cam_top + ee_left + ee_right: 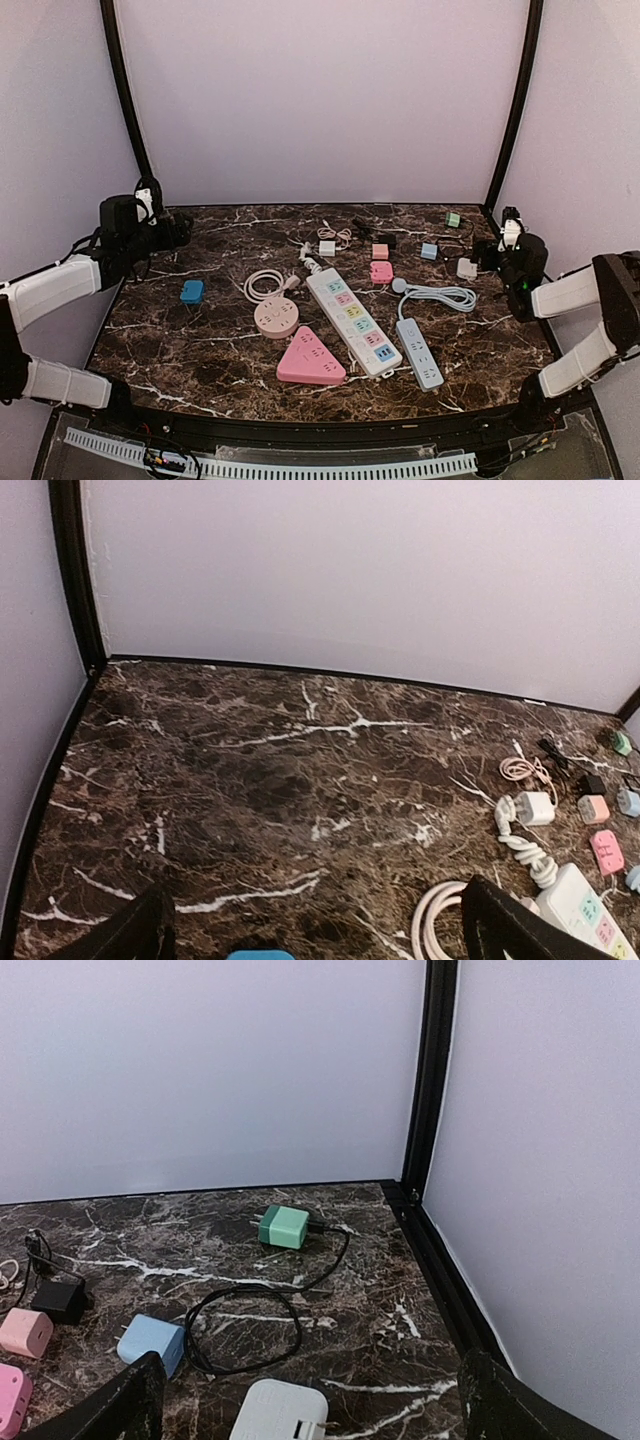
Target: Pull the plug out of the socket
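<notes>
a: where does your left gripper (pixel 318 932) stand?

b: it hovers over the far left part of the marble table (pixel 250 780). its fingers are spread wide and grip nothing. a blue adapter (pixel 191 291) lies on the stone just near of it.

a: and your right gripper (pixel 316 1405)?

b: it is over the far right corner, fingers equally wide apart and nothing held. below it lies a white adapter (pixel 275 1410). farther off are a green charger (pixel 285 1227) with a looped black cable (pixel 250 1330) and a light blue cube (pixel 152 1340).

a: where is the socket you want?

b: the white power strip (pixel 347 320) lies in the middle of the table, slanting from far left to near right. a round pink socket (pixel 277 318) and a pink triangular socket (pixel 310 357) sit on its left, and a grey-blue strip (pixel 420 353) on its right. a bundled white cord (pixel 308 258) lies at its far end, beside a white charger (pixel 327 247).

a: is anything plugged into it?

b: i cannot tell from these views. both your grippers are well apart from it.
</notes>
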Robot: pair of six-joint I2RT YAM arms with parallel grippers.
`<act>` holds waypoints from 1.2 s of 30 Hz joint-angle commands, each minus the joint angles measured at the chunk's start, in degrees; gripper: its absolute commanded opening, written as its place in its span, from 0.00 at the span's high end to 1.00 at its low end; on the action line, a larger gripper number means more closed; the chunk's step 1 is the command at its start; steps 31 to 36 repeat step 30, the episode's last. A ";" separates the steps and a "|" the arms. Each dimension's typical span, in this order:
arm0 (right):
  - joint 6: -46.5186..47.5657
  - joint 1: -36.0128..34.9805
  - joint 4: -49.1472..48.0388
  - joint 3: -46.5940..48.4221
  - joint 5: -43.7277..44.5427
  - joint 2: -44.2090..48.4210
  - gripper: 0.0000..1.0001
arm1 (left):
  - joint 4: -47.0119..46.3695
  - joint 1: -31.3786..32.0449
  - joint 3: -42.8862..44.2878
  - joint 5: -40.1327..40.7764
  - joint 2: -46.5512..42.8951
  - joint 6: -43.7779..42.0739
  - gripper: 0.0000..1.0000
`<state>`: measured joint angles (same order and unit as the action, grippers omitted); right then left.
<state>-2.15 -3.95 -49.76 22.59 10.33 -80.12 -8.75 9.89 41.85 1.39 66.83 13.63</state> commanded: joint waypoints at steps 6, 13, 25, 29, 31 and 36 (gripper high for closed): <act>3.38 0.44 -20.09 -2.17 -3.57 -9.15 0.01 | -18.83 -7.61 -7.61 5.25 7.91 -5.93 0.01; 3.03 0.77 -18.89 -1.84 -3.34 -8.92 0.02 | -44.89 -8.54 -16.68 8.54 15.27 -11.03 0.01; 2.81 1.02 -18.07 -1.43 -3.85 -8.86 0.01 | -57.70 -8.57 -20.21 6.54 22.76 -11.12 0.01; 2.77 1.05 -17.93 -1.41 -4.00 -8.76 0.02 | -57.69 -8.57 -19.70 5.80 23.26 -11.95 0.01; 2.77 1.09 -17.99 -1.45 -4.00 -8.82 0.01 | -57.34 -8.57 -19.74 5.75 23.26 -11.87 0.01; 2.77 1.09 -17.99 -1.45 -4.00 -8.82 0.01 | -57.34 -8.57 -19.74 5.75 23.26 -11.87 0.01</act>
